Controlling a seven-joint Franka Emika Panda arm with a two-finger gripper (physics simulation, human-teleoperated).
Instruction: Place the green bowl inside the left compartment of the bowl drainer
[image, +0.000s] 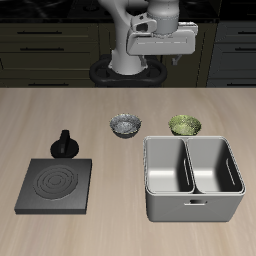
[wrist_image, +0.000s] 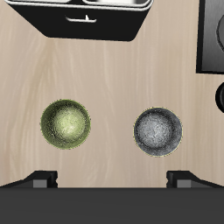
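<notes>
My gripper (image: 160, 55) hangs high above the back of the table with nothing in it. In the wrist view its two dark fingertips (wrist_image: 39, 181) show well apart at the edge of the frame, so the jaws stand open and bare wood lies between them.

Seen from the front camera, the small round olive-green bowl with a darker patterned inside (image: 184, 124) sits upright on the light wooden table (image: 110, 225), at about five o'clock from the gripper and well below it. Beside it, at its nine o'clock and a short gap away, stands a small round grey-white patterned bowl (image: 125, 124) of like size.

Just in front of the green bowl, at its six o'clock, lies the large grey metallic rectangular bowl drainer (image: 193, 206), a tub split into two deep bins with a small handle on its front. Both bins look empty. I take the left compartment (image: 213, 165) to be the bin on the grey bowl's side.

Farther off, at nine o'clock from the drainer, are a flat black square stove plate (image: 57, 186) and a small black upright pot-like object (image: 65, 143) behind it.

I judge the task barely begun: the reach is the step in hand. Next I would centre over the green bowl's rim, descend with the jaws open, and take care not to choose the grey one.
</notes>
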